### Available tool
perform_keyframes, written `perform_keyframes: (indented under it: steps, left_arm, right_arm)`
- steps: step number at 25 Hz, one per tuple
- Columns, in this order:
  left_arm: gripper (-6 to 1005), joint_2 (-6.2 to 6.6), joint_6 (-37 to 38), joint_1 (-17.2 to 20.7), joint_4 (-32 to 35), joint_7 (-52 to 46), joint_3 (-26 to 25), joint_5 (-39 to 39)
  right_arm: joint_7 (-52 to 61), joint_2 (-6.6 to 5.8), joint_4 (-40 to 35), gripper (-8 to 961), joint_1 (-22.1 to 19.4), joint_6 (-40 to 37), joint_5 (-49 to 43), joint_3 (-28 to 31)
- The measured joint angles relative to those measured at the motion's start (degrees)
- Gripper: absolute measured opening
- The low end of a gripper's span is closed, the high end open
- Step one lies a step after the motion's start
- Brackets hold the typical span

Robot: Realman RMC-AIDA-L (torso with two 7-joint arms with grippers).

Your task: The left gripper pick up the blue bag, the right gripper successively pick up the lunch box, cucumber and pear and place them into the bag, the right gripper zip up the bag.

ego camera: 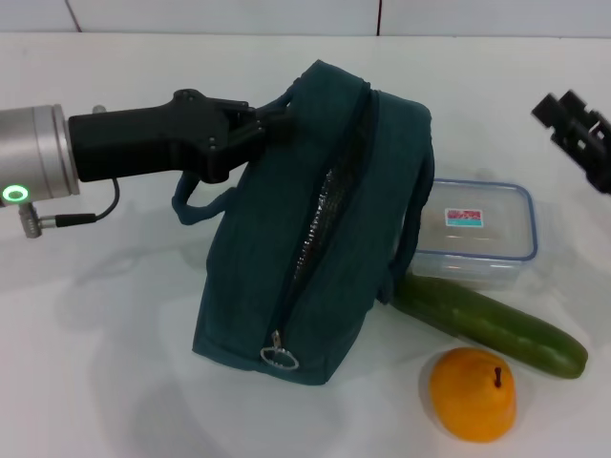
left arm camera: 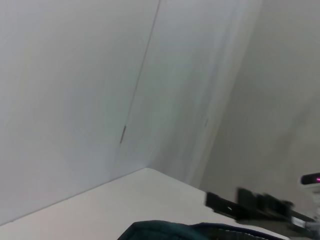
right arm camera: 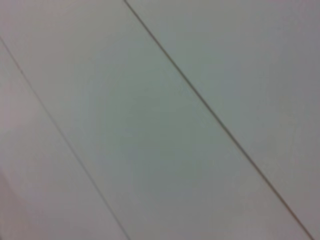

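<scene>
While the blue bag (ego camera: pixel 315 229) leans on the worktop (ego camera: pixel 105 343), my left pincer (ego camera: pixel 269 126) comes in from its left side and is clamped on the handle at the bag's upper edge, fingertips buried in the fabric. I judge the step in hand to be the lift: I want to raise that handle so the bag stands upright and its mouth faces up, keeping the grip firm so the cloth does not slip, and holding it steady enough for loading.

Its zipper (ego camera: pixel 320 224) looks partly parted along the middle, silvery lining showing through the gap; the ring pull (ego camera: pixel 279 358) sits at the bag's near end. I see nothing inside it yet.

Just right of the bag lies the lunch box (ego camera: pixel 477 229), lid on, apparently empty as far as I can tell. Nearer than the box and touching the bag's right side is the cucumber (ego camera: pixel 487 324); the pear (ego camera: pixel 473 393) sits just in front of it. My right pincer (ego camera: pixel 573 129) hangs far right of the bag; I cannot tell whether it is open.
</scene>
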Motion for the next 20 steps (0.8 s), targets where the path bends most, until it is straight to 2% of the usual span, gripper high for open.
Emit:
perform_keyframes:
  steps: [7, 11, 17, 20]
  left_arm:
    - [45, 0.01, -1.7, -0.5, -1.2, 0.1, 0.4, 0.0]
    - [45, 0.03, -1.7, -0.6, -1.8, 0.1, 0.3, 0.0]
    - [45, 0.04, -1.7, -1.7, -4.1, 1.1, 0.3, 0.0]
    - [45, -0.01, -1.7, -3.0, -5.9, 1.6, 0.4, 0.0]
  right_arm:
    - [-7.7, -1.30, -10.8, 724, -3.9, 0.0, -9.5, -9.2]
    - [-9.4, -2.74, -15.5, 723, -6.3, -1.7, -15.2, -9.7]
    - [-7.7, -6.92, -16.9, 724, -8.2, -5.4, -23.2, -9.6]
    - [-6.3, -7.66, -16.2, 724, -8.6, -4.5, -25.2, -9.4]
